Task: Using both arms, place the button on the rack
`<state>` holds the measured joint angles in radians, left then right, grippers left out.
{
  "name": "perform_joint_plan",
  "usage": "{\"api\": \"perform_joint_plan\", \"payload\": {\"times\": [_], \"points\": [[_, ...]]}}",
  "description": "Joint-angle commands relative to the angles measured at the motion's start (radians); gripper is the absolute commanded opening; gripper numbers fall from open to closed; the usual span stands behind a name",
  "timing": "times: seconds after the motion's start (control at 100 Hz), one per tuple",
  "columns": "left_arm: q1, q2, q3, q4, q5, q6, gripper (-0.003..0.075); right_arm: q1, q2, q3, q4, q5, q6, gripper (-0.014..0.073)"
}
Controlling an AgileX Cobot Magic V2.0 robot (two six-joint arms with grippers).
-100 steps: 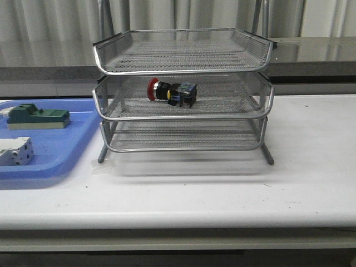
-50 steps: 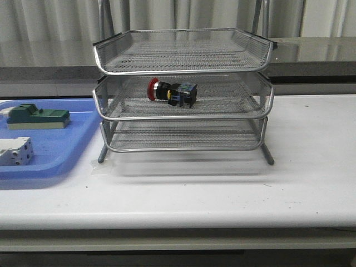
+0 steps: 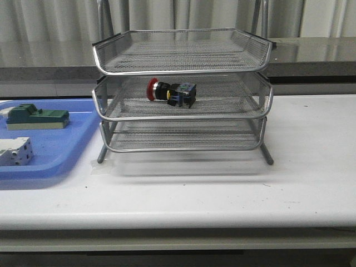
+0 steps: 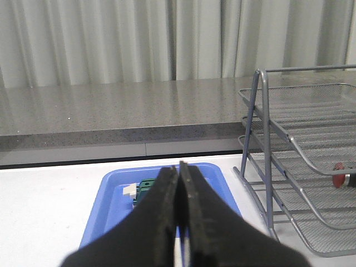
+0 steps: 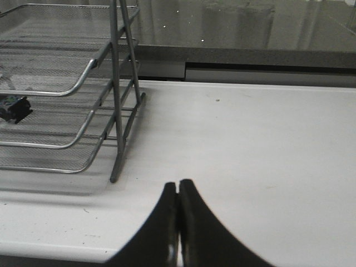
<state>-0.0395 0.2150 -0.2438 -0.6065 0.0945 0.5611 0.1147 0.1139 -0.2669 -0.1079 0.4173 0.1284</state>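
The button (image 3: 171,92) lies on its side in the middle tier of the wire-mesh rack (image 3: 182,89), toward the left part of that tray, with its red mushroom cap pointing to the left and its black body with yellow and blue parts to the right. The rack stands on the white table (image 3: 222,183), and its top and bottom tiers hold nothing that I can see. Just beside the rack, on its left, is a blue plastic tray (image 3: 53,150) which carries a green block (image 3: 38,117) and a white terminal block (image 3: 15,151), apart from each other. No arm appears in the front view. In the left wrist view the left gripper (image 4: 181,172) has its jaws pressed together with nothing between them, above the blue tray. In the right wrist view the right gripper (image 5: 178,189) also has its jaws pressed together and empty, over the bare table beside the rack's leg.
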Motion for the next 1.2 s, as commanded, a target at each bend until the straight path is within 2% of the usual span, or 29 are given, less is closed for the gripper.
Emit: {"api": "perform_joint_plan", "payload": {"times": [0.0, 0.2, 0.41, 1.19], "points": [[0.003, 0.008, -0.029, -0.011, -0.066, -0.006, -0.0020, -0.029, -0.037, 0.043, -0.018, -0.158, -0.008, -0.0099], [0.003, 0.008, -0.029, -0.011, -0.066, -0.006, -0.0020, -0.046, -0.142, 0.197, -0.013, -0.272, -0.008, -0.0099], [0.003, 0.008, -0.029, -0.011, -0.066, -0.006, -0.0020, -0.048, -0.140, 0.295, -0.013, -0.385, -0.008, -0.0099], [0.003, 0.008, -0.029, -0.011, -0.066, -0.006, -0.0020, -0.048, -0.140, 0.295, -0.012, -0.377, -0.008, -0.0099]]}}
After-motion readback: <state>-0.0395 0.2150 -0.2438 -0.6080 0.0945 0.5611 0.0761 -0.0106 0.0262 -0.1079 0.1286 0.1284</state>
